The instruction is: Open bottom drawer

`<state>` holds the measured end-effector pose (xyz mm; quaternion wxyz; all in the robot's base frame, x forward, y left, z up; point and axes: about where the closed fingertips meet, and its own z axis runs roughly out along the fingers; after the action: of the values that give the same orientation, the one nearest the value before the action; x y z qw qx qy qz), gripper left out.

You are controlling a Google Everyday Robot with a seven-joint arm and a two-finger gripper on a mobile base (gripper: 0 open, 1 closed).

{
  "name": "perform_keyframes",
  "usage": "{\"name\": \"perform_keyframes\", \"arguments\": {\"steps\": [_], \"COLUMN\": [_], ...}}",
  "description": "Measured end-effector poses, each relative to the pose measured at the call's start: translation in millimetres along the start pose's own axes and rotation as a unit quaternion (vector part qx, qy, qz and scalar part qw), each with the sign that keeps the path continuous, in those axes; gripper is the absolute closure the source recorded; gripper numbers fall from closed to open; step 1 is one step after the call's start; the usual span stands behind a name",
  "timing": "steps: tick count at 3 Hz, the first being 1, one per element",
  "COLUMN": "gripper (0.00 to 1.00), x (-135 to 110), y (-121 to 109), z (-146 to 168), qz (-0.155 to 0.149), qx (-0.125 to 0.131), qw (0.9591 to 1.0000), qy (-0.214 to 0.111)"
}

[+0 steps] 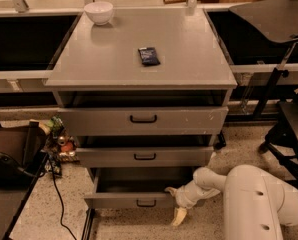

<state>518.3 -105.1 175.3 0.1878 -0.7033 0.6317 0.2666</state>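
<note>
The bottom drawer (114, 201) of the grey cabinet (189, 69) stands pulled out, showing its grey inside. Its small black loop handle (146, 203) is free. My gripper (174, 204) is at the right end of the drawer front, just right of the handle. It is open, with one cream fingertip (179, 217) hanging below the front and the other at the drawer's top edge. My white arm (259, 204) comes in from the lower right.
The middle drawer (144, 156) and top drawer (143, 119) stand slightly out. A white bowl (99, 11) and a dark packet (149, 56) lie on the cabinet top. A black chair (289, 119) stands right. A dark seat (9, 154), a cable (56, 196) and small clutter (59, 140) are left.
</note>
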Motion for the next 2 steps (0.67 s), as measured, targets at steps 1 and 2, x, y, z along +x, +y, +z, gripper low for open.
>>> {"name": "perform_keyframes", "arguments": {"steps": [1, 2], "gripper": [0.42, 0.66], "x": [0.8, -2.4], "y": [10.2, 20.0], "z": [-3.0, -10.4], "qz": [0.005, 0.006], "qx": [-0.003, 0.001], "qw": [1.0, 1.0], "qy": [0.004, 0.006]}}
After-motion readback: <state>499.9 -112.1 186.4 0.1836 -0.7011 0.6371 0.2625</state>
